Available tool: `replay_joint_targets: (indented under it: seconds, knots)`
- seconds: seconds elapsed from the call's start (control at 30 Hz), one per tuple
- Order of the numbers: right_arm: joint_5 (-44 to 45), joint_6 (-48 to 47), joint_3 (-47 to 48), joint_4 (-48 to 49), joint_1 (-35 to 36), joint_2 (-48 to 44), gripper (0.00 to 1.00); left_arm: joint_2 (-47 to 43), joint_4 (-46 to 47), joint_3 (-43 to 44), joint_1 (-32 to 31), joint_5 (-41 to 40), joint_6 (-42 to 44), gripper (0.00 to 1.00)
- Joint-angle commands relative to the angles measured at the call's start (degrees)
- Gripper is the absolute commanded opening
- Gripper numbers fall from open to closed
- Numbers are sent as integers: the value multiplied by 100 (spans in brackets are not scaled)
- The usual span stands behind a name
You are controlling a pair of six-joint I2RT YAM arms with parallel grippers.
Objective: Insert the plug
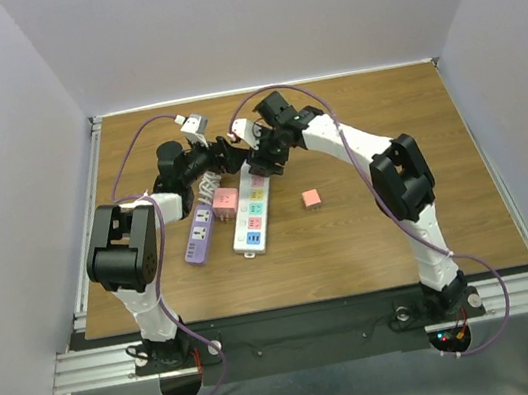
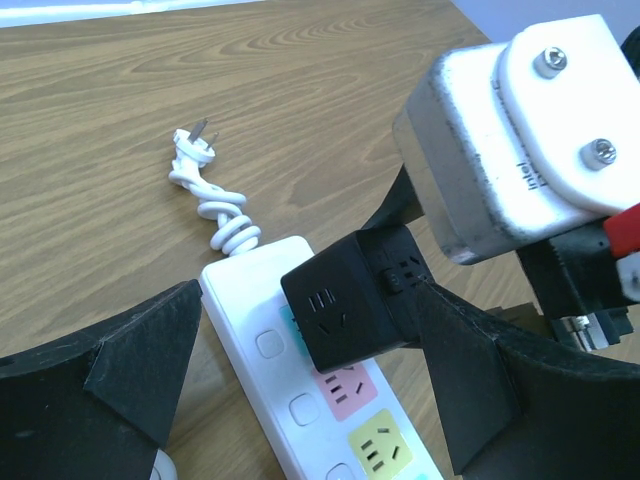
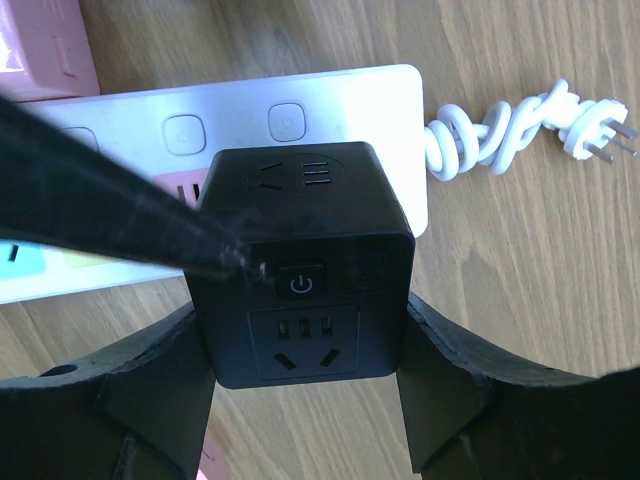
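My right gripper (image 3: 305, 345) is shut on a black cube plug adapter (image 3: 300, 250), one finger on each side. The cube is held over the end socket of the white power strip (image 2: 255, 335), the end nearest its cord. Its pins are hidden, so I cannot tell whether they are in the socket. My left gripper (image 2: 310, 305) is open and empty, above and beside the same cube (image 2: 350, 295). Its right finger (image 2: 470, 370) only overlaps the cube in its wrist view and its left finger (image 2: 130, 360) stands well apart. In the top view both grippers (image 1: 242, 156) meet at the strip's far end (image 1: 250, 218).
The strip's coiled white cord (image 2: 225, 215) and its own plug (image 2: 195, 140) lie on the wood beyond it. A purple strip (image 1: 197, 237) lies left of the white one, with a pink cube (image 1: 225, 201) between them. A small pink block (image 1: 311, 199) sits to the right.
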Motion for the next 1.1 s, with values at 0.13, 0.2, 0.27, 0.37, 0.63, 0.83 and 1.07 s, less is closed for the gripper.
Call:
replay_joint_targets:
  seconds: [0.13, 0.2, 0.27, 0.37, 0.63, 0.83, 1.07]
  knots:
    - [356, 14, 1077, -727, 206, 651, 1, -70, 307, 77, 95, -155, -21, 99]
    - [426, 5, 1402, -964, 250, 792, 1, -113, 404, 24, 174, -155, -109, 99]
    - [514, -3, 1621, -1087, 268, 976, 1, -192, 658, -81, 288, -182, -285, 99]
    - [550, -30, 1728, -1123, 285, 1109, 0, -219, 896, -230, 394, -156, -504, 99]
    - [348, -100, 1597, -922, 276, 951, 0, 115, 1010, -99, 412, 144, -620, 97]
    - [374, -127, 1526, -833, 277, 933, 1, 176, 897, -2, 341, 161, -514, 97]
    - [339, -135, 1500, -745, 276, 889, 0, 326, 563, 208, 183, 47, -260, 97]
